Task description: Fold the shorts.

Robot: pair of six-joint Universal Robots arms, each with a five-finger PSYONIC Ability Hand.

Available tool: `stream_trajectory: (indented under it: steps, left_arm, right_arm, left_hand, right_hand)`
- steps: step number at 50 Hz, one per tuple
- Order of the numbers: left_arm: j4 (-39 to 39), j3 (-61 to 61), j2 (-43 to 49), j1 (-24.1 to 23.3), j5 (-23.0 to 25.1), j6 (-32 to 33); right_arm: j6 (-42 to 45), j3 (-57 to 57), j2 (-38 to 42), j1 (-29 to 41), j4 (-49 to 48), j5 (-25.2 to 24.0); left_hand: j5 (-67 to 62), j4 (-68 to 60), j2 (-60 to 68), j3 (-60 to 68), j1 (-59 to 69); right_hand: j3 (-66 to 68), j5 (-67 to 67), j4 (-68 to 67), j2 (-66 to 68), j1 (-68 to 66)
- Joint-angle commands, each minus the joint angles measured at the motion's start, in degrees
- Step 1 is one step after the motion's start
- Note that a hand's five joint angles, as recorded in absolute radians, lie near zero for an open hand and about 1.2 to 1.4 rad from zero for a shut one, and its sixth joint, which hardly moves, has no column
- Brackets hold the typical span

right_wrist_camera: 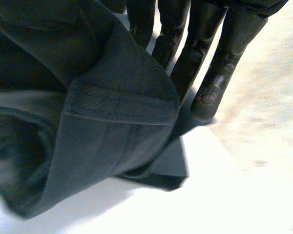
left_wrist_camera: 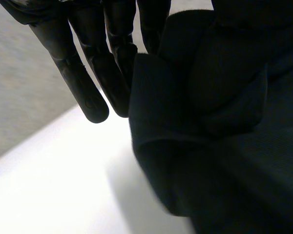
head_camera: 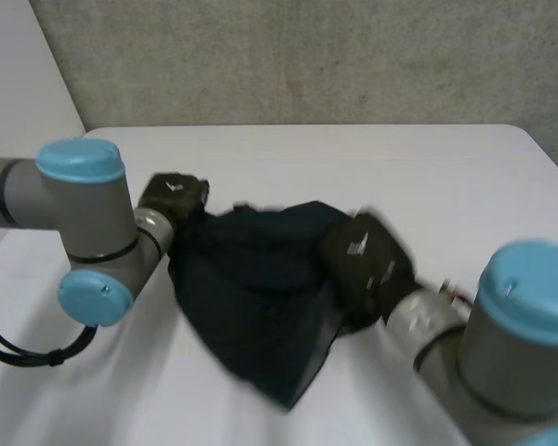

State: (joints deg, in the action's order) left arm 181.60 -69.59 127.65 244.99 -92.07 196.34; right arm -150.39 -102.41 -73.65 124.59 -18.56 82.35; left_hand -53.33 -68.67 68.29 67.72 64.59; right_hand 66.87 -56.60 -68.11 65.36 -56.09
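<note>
The dark navy shorts hang bunched between my two hands, their lower part drooping toward the white table. My left hand holds the shorts' upper left edge. In the left wrist view its straight fingers lie against a thick fold of the shorts, which covers the thumb side. My right hand holds the upper right edge. In the right wrist view its fingers stand behind a hemmed fold of the shorts, which is pinched at the palm.
The table's far edge meets a grey wall. Bare white tabletop lies around the shorts on the far side and to the right. Both grey arms with light-blue caps come in from the left side and the near right corner.
</note>
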Motion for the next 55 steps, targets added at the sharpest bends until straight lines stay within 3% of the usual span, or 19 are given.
stream_trajectory:
  steps: [1, 9, 16, 17, 18, 21, 23, 31, 36, 40, 41, 45, 51, 55]
  left_arm:
    - [2.44, -0.72, -9.51, -2.5, -10.49, -4.38]
    - [1.22, -9.85, -18.04, -6.63, -12.08, -13.43]
    - [-0.63, -17.16, -18.32, -10.76, -16.03, -24.15]
    - [-0.8, -17.51, -17.88, -10.85, -16.64, -25.29]
    - [-1.5, -17.77, -16.74, -11.11, -17.69, -26.7]
    - [-3.78, -17.6, -14.02, -11.29, -18.66, -27.94]
    - [-4.67, -17.34, -13.48, -11.29, -18.84, -27.94]
    - [-4.85, -16.55, -21.2, -8.31, -18.14, -27.41]
    - [-3.88, -16.63, -27.09, -5.93, -15.51, -23.91]
    - [-3.27, -17.77, -30.09, -6.1, -8.4, -16.53]
    - [-3.27, -18.73, -30.79, -6.19, -5.25, -12.95]
    - [-3.18, -22.68, -31.41, -6.37, -0.05, -4.41]
    - [-3.09, -27.96, -29.92, -5.93, 0.49, 2.2]
    - [-0.29, -31.83, -25.97, -5.4, 0.76, 3.87]
  right_arm:
    - [1.68, 16.33, 1.82, -6.9, -1.48, -0.25]
    - [1.77, 32.07, 12.54, -9.8, 0.01, -6.22]
    - [3.0, 36.4, 20.46, -10.68, 0.28, -12.47]
    - [3.87, 36.14, 21.52, -11.12, 0.28, -14.57]
    - [4.4, 35.88, 21.96, -11.3, 0.45, -15.46]
    - [6.42, 33.86, 21.88, -12.35, 0.98, -16.52]
    - [6.95, 32.63, 21.0, -13.32, 1.94, -15.91]
    - [3.62, 28.84, 8.0, -15.34, 12.13, -9.85]
    - [-1.47, 28.4, 1.76, -16.49, 19.51, -8.7]
    - [-2.01, 26.13, -3.95, -16.49, 28.9, -10.27]
    - [-1.49, 25.42, -4.57, -16.4, 30.32, -10.8]
    - [2.81, 20.68, -6.86, -16.14, 35.51, -15.54]
    - [9.76, 12.86, -6.69, -15.78, 37.37, -17.13]
    - [14.5, 7.85, -4.33, -15.96, 33.09, -17.22]
  left_hand:
    - [-16.67, -11.33, 11.71, 12.28, 15.41]
    - [-16.52, -11.19, 11.56, 12.13, 15.26]
    - [13.39, 18.73, -18.35, -17.78, -14.65]
    - [17.58, 22.92, -22.54, -21.97, -18.84]
    - [27.95, 33.28, -32.91, -32.34, -29.21]
    - [43.64, 48.97, -48.6, -48.03, -44.9]
    - [47.88, 53.22, -52.85, -52.28, -49.15]
    - [51.6, 56.94, -56.56, -56.0, -52.86]
    - [51.27, 56.6, -56.23, -55.66, -52.53]
    - [49.76, 55.09, -54.72, -54.15, -51.02]
    - [49.25, 54.59, -54.21, -53.65, -50.51]
    - [48.58, 53.92, -53.54, -52.97, -49.84]
    - [41.86, 47.19, -46.82, -46.25, -43.12]
    - [31.77, 37.11, -36.73, -36.16, -33.03]
  right_hand:
    - [13.13, -13.4, -11.89, 14.64, -23.91]
    - [13.13, -13.4, -11.89, 14.64, -23.91]
    - [13.13, -13.4, -11.89, 14.64, -23.91]
    - [6.03, -6.3, -4.79, 7.54, -16.81]
    - [-6.87, 6.59, 8.11, -5.36, -3.91]
    - [-50.41, 50.14, 51.65, -48.9, 39.63]
    - [-56.87, 56.6, 58.11, -55.36, 46.09]
    - [-56.87, 56.6, 58.11, -55.36, 46.09]
    - [-56.87, 56.6, 58.11, -55.36, 46.09]
    - [-55.98, 55.71, 57.23, -54.47, 45.2]
    - [-53.45, 53.18, 54.69, -51.94, 42.67]
    - [-43.52, 43.25, 44.76, -42.01, 32.74]
    - [-35.93, 35.66, 37.17, -34.42, 25.15]
    - [-36.26, 35.99, 37.5, -34.75, 25.48]
